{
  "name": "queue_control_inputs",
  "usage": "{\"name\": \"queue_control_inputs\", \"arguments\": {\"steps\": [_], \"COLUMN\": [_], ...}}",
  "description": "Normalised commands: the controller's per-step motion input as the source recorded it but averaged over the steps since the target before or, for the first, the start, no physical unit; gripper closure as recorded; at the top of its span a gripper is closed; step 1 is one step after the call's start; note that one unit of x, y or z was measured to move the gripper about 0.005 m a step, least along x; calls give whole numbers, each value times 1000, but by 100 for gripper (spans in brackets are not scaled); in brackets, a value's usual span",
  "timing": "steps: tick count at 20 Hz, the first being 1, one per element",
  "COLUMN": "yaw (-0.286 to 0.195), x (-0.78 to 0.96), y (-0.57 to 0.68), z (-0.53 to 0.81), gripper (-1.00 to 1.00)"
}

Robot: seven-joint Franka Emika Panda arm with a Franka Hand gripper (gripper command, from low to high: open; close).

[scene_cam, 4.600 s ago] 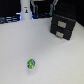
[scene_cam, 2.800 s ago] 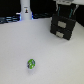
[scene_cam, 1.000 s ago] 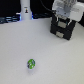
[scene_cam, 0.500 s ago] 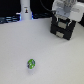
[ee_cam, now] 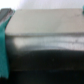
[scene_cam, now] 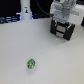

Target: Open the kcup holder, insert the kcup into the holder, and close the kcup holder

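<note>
Gripper (scene_cam: 63, 21) at kcup holder (scene_cam: 64, 30), can't tell open/closed; kcup (scene_cam: 31, 64) well apart on table (scene_cam: 50, 60).

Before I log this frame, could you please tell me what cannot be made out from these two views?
- Exterior view: the end effector covers the top of the kcup holder; the drawer fronts below it are visible and look closed.
- Exterior view: the jaws' state is too small to read.
- Exterior view: the kcup is tiny; its markings are blurred.
- Wrist view: a blurred light plate above a dark surface; whether it is a handle is unclear.
</note>
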Motion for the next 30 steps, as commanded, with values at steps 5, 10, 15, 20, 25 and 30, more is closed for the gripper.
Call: {"name": "queue_control_inputs", "arguments": {"steps": [5,10,15,20,25,30], "yaw": [-68,-68,-76,-70,-69,-60], "x": [955,954,936,889,834,794], "y": [-280,-265,-284,-347,-421,-419], "z": [191,209,208,198,171,136], "gripper": [100,100,100,100,100,100]}}
